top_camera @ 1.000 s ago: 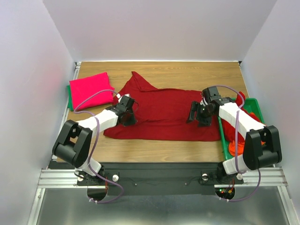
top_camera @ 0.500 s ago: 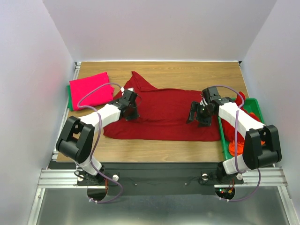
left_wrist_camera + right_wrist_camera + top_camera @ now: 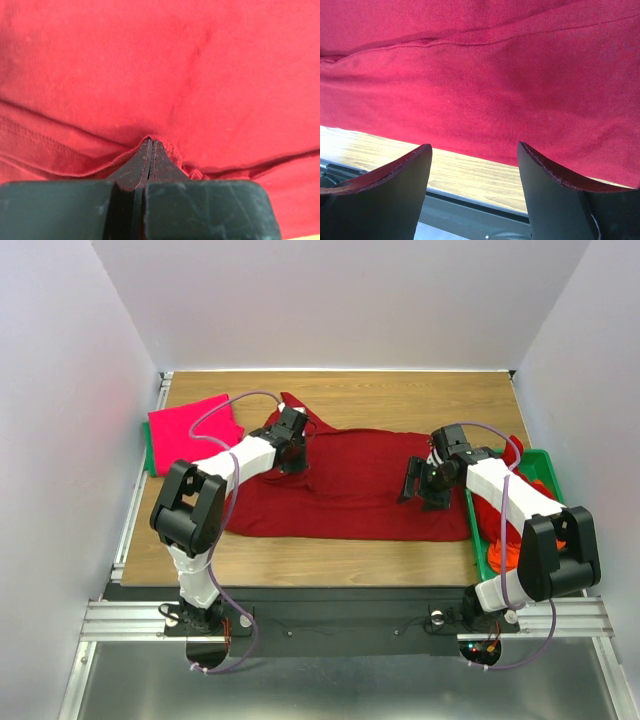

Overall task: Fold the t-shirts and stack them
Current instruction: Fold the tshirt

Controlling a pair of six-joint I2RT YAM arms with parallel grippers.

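A dark red t-shirt (image 3: 365, 485) lies spread across the middle of the table. My left gripper (image 3: 293, 448) is over its far-left part, near the sleeve, and is shut on a pinch of the shirt's hem (image 3: 160, 141), with red cloth (image 3: 165, 70) filling the left wrist view. My right gripper (image 3: 419, 485) is open and empty just above the shirt's right side. In the right wrist view its jaws (image 3: 475, 167) stand wide apart over the shirt's near edge (image 3: 495, 85). A folded bright pink shirt (image 3: 192, 430) lies at the far left.
A green tray (image 3: 548, 468) at the right edge holds a bunched red shirt (image 3: 490, 512) and an orange one (image 3: 505, 556). Another green tray edge (image 3: 148, 456) shows under the pink shirt. Bare wood (image 3: 470, 172) and the metal rail lie in front of the shirt.
My left gripper has moved away from me and to the right, from the shirt's left edge toward its sleeve, carrying pinched cloth with it. The right arm has not moved.
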